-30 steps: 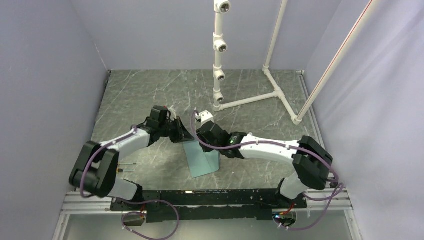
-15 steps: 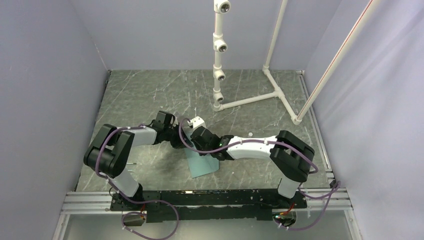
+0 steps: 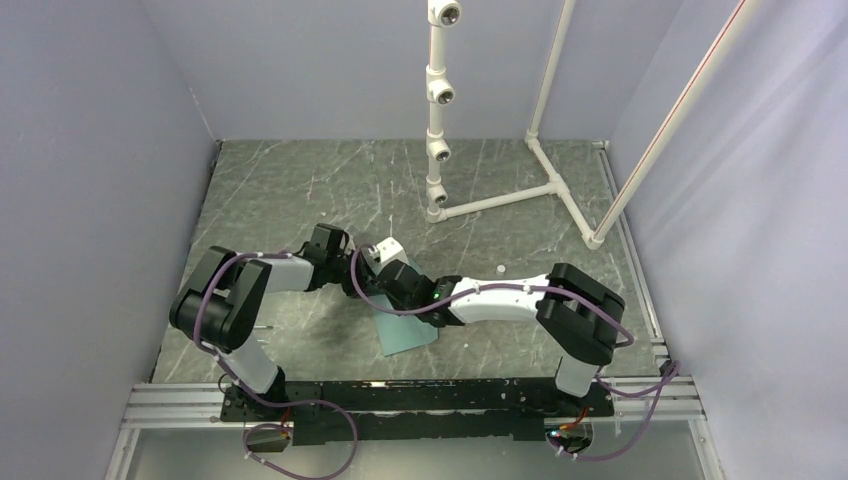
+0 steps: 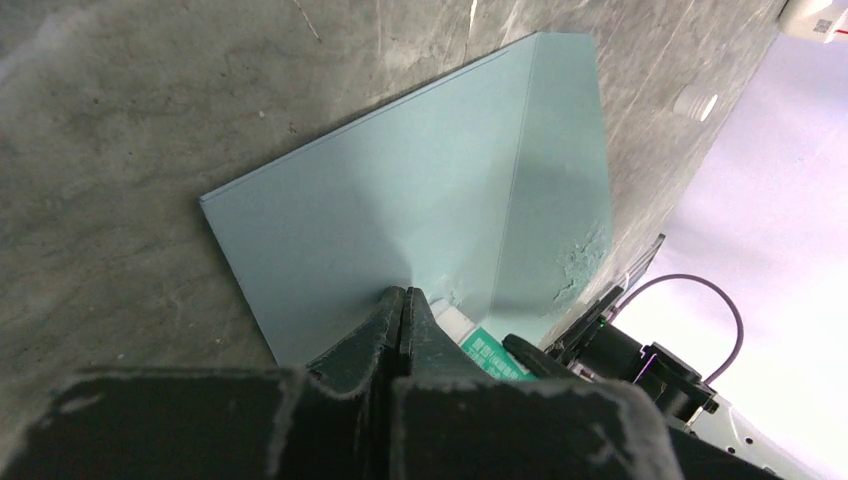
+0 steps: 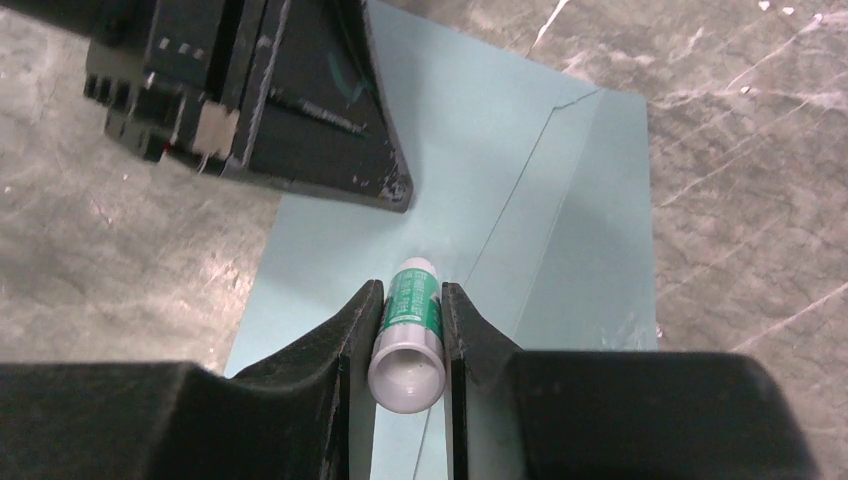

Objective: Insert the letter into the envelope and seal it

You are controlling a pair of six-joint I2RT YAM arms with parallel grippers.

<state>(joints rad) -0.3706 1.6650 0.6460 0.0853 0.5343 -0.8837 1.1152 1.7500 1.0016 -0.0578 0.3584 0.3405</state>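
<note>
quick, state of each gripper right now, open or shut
Left gripper: shut, empty, fingers tipped down on the envelope.
Right gripper: shut on the glue stick.

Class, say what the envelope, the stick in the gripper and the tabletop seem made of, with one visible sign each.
The envelope looks like thin matte teal paper, sharply creased. The glue stick seems smooth white plastic with a green printed label. The tabletop is grey and veined: stone or printed laminate, cannot tell.

a lab test cell: plain grey walls (image 3: 90, 150), white pipe frame (image 3: 440, 110).
</note>
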